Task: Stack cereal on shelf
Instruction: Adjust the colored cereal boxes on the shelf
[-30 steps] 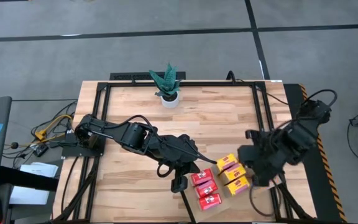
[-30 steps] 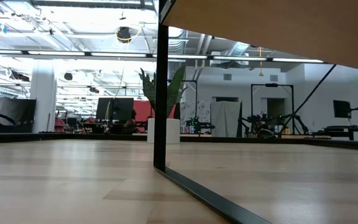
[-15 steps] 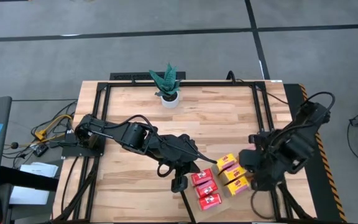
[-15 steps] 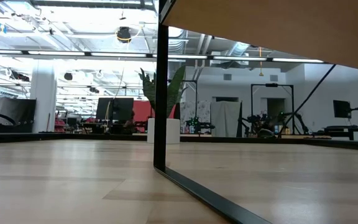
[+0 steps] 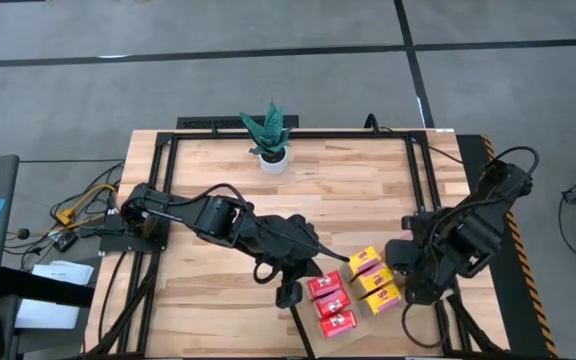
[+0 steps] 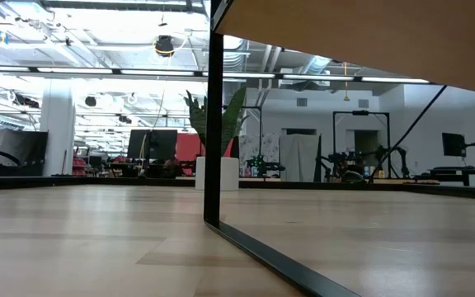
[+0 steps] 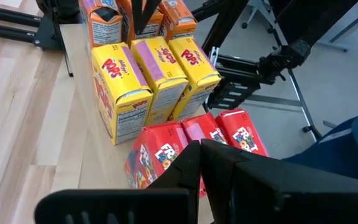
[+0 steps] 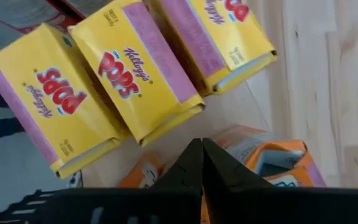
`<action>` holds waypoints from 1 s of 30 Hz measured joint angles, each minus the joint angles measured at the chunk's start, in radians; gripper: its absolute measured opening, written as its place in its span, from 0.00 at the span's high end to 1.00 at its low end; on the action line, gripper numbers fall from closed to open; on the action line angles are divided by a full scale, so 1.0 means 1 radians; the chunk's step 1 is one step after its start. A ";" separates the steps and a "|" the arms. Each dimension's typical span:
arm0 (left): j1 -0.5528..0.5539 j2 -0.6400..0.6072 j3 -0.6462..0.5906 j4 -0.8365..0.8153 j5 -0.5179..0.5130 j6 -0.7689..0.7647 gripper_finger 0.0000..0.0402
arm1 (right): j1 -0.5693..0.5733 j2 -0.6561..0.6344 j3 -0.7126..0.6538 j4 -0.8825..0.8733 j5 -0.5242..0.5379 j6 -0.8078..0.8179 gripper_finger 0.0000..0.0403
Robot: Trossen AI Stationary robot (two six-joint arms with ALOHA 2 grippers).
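Three red cereal boxes [image 5: 331,303] [image 7: 185,140] and three yellow ones [image 5: 373,278] [image 7: 148,78] stand in rows on the pale shelf board [image 7: 84,146], near the table's near edge. Orange boxes [image 7: 138,22] [image 8: 263,158] stand right of the yellow ones, under my right arm in the high view. My left gripper [image 5: 288,296] [image 7: 199,146] is shut, just left of the red row. My right gripper [image 5: 408,290] [image 8: 202,144] is shut, pointing down over the orange boxes. The low view shows the shelf's underside [image 6: 345,41] and dark edge. My left gripper has its shut fingertips right at the red boxes' upper left side [image 7: 166,152]; whether they touch it, I cannot tell. My right gripper points down from above between the orange boxes' tops [image 8: 253,149]; whether its fingertips touch them, I cannot tell.
A green potted plant [image 5: 270,135] stands at the table's far edge. A black frame [image 5: 168,180] runs round the tabletop. The shelf's dark post [image 6: 213,115] stands close before the low camera. Bare planks lie between the plant and the boxes.
My right arm has come down a little, over the orange boxes. The boxes stand where they were.
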 joint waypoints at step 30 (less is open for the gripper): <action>0.004 0.000 0.000 0.004 -0.023 -0.001 1.00 | 0.016 0.007 -0.005 0.024 0.000 -0.088 0.94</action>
